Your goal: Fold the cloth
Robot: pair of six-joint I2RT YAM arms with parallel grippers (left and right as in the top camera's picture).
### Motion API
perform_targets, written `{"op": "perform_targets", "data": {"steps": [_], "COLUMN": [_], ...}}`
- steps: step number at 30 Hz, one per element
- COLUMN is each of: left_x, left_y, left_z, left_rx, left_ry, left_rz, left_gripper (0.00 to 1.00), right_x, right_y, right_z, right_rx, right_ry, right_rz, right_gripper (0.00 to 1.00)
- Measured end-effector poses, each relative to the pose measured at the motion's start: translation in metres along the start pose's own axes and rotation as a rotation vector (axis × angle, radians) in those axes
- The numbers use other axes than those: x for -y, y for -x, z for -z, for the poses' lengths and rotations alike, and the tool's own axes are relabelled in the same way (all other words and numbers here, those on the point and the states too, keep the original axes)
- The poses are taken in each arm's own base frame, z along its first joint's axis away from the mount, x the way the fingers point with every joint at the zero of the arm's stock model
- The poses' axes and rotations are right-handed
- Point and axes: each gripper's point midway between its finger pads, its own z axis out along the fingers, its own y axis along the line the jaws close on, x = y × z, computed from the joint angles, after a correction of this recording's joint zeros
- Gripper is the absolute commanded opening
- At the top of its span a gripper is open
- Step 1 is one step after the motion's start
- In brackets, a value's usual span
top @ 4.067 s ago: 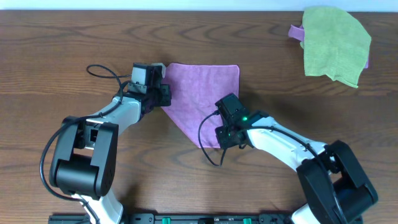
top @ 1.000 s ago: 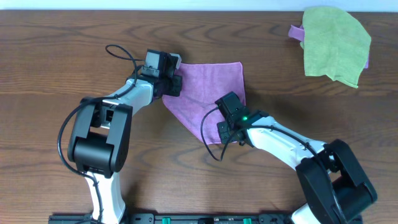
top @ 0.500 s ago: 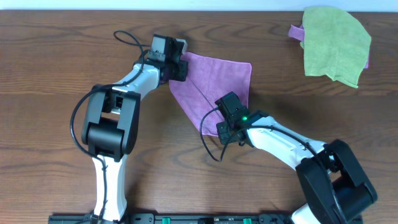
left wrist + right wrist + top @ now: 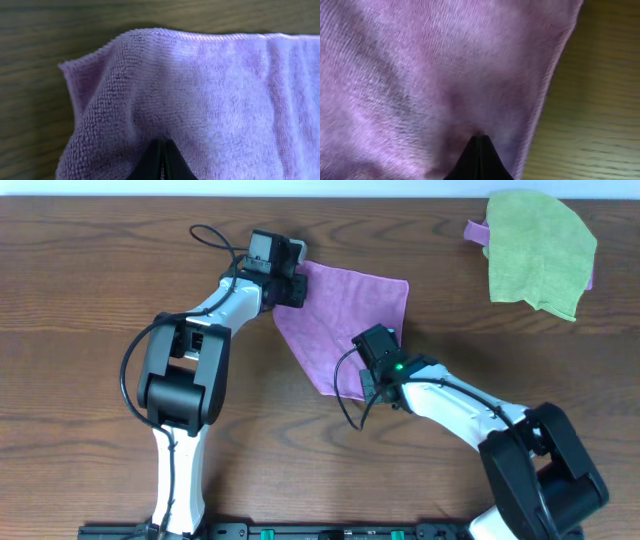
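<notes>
Your left jaws clamp the top-left corner of the purple cloth [image 4: 340,310]. Your right jaws clamp its lower-right edge.

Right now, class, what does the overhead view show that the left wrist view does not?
Only overhead: the whole purple cloth as a rough four-sided shape, the green cloth at the far right, the left arm and the right arm. Only left wrist: the shut left claw pinching a puckered corner, and the looped weave. Both: purple cloth on the wooden table.
</notes>
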Motion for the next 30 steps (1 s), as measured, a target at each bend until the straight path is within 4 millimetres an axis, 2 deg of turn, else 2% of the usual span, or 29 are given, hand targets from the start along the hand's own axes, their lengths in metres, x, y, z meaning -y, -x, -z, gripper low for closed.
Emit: {"op": "perform_targets", "data": {"steps": [3, 5, 8, 10, 16, 20, 23, 28, 30], "left_x": [0.007, 0.010, 0.012, 0.013, 0.015, 0.015, 0.015, 0.016, 0.016], "left_y": [-0.003, -0.005, -0.007, -0.008, -0.009, -0.009, -0.008, -0.009, -0.009], "left_z": [-0.001, -0.001, 0.000, 0.001, 0.001, 0.001, 0.001, 0.001, 0.001], "left_rx": [-0.014, -0.021, -0.037, -0.046, -0.062, -0.064, -0.064, -0.065, -0.066], "left_ry": [-0.023, -0.033, -0.042, -0.043, -0.047, -0.050, -0.050, -0.053, -0.053], "left_rz": [-0.003, -0.003, 0.000, 0.001, 0.000, -0.004, -0.005, -0.007, -0.008], "left_gripper": [0.06, 0.06, 0.06, 0.06, 0.06, 0.06, 0.06, 0.06, 0.06], "right_x": [0.004, 0.002, -0.007, -0.014, -0.033, -0.045, -0.057, -0.066, -0.070], "right_y": [-0.003, 0.002, 0.026, 0.034, 0.017, 0.003, -0.012, -0.045, -0.051], "right_z": [0.003, 0.010, 0.032, 0.045, 0.099, 0.128, 0.127, 0.094, 0.087], "right_rx": [-0.037, -0.052, -0.033, -0.013, 0.029, 0.097, 0.106, 0.033, 0.021], "right_ry": [-0.008, -0.004, 0.011, 0.024, 0.089, 0.170, 0.254, 0.323, 0.348], "right_rz": [-0.004, -0.002, 0.006, 0.019, 0.064, 0.079, 0.068, 0.037, 0.031], "right_gripper": [0.01, 0.01, 0.01, 0.01, 0.01, 0.01, 0.01, 0.01, 0.01]}}
